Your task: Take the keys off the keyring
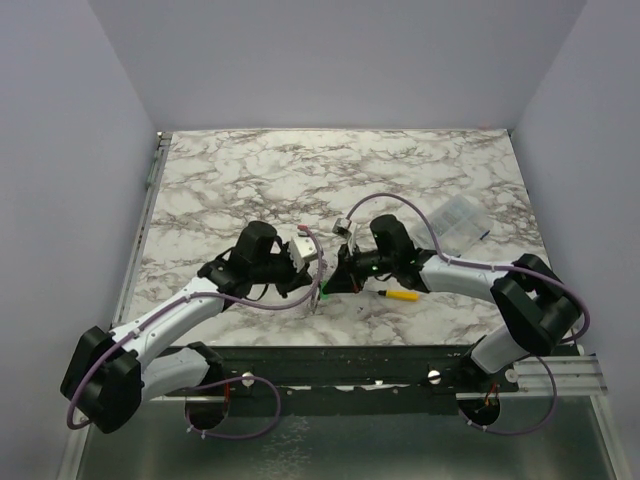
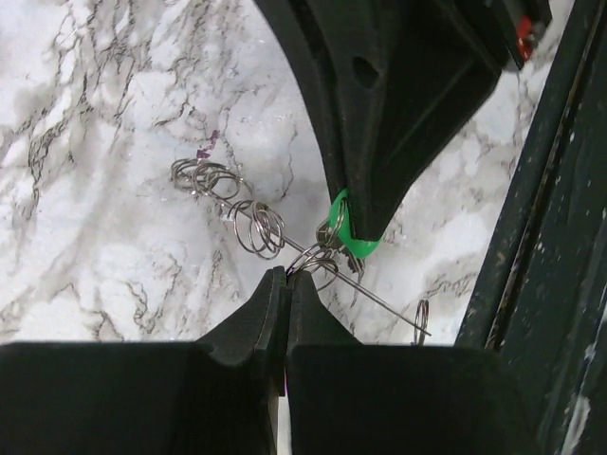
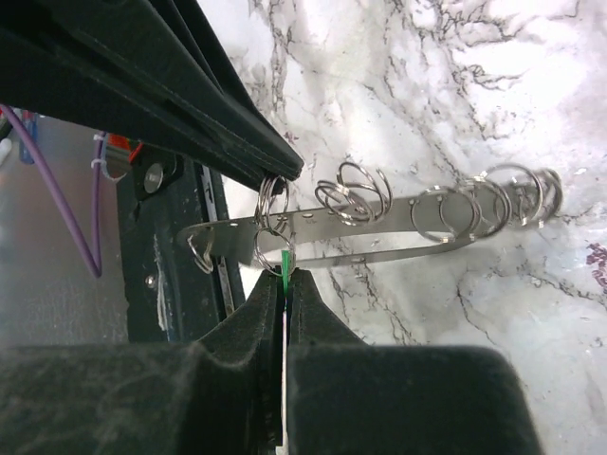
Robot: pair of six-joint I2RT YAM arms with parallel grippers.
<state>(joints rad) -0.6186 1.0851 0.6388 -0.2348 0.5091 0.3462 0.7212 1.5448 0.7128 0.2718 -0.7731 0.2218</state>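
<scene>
My left gripper (image 2: 285,277) has its jaws pressed together on one of the small wire rings of the keyring (image 3: 303,220), a flat silvery oblong loop with more rings (image 3: 356,190) threaded along it. My right gripper (image 3: 285,277) meets it tip to tip from the other side. Its jaws are clamped on the key (image 2: 353,242) with the bright green head, which sits at the same end of the loop; I can make out no other key clearly. From above, this knot of metal sits toward 6 o'clock on the marble table (image 1: 250,170), just in front of my two bases, and the rest of the loop runs off toward 12 o'clock. A clear plastic box (image 1: 462,222) lies on the marble at about 2 o'clock from the keyring, well apart from it, and I cannot tell what it holds. A yellow-handled screwdriver (image 1: 401,296) lies near my right wrist, at about 3 o'clock from the keyring.
</scene>
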